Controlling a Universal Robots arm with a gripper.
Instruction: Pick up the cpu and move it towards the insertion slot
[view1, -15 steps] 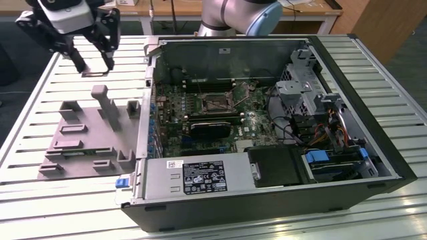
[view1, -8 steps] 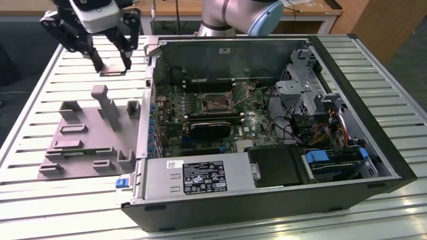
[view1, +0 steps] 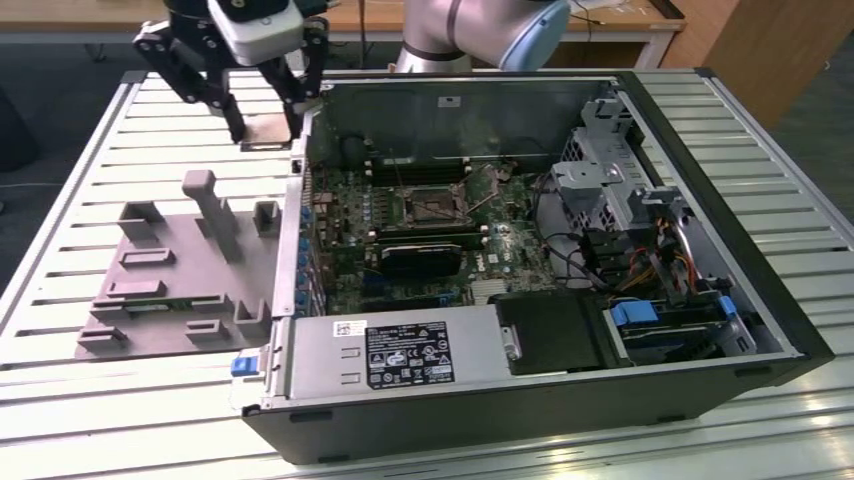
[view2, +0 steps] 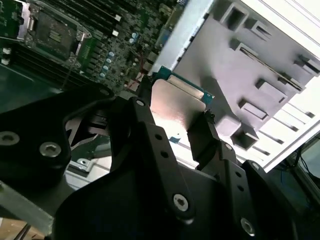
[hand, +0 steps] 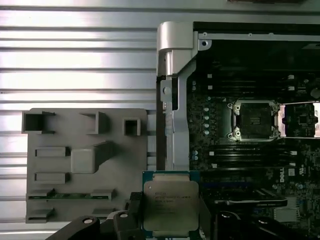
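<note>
My gripper (view1: 267, 135) hangs in the air at the exterior view's upper left, just outside the open computer case's wall, shut on the cpu (view1: 268, 129). In both wrist views the cpu (hand: 171, 205) (view2: 177, 107) sits flat between the two black fingers (view2: 145, 125), its silvery top and pale green rim showing. The insertion slot (view1: 434, 205), a square socket with a metal frame and dark centre, lies on the motherboard inside the case, towards the exterior view's right of the gripper. In the first wrist view the insertion slot (hand: 252, 120) is beyond the case wall.
A grey plastic fixture plate (view1: 160, 300) with raised blocks and a tall post lies on the slatted table outside the case. The case's metal side wall (hand: 172, 100) stands between gripper and motherboard. A power supply (view1: 387, 355), drive cage and cables fill the case's near and right parts.
</note>
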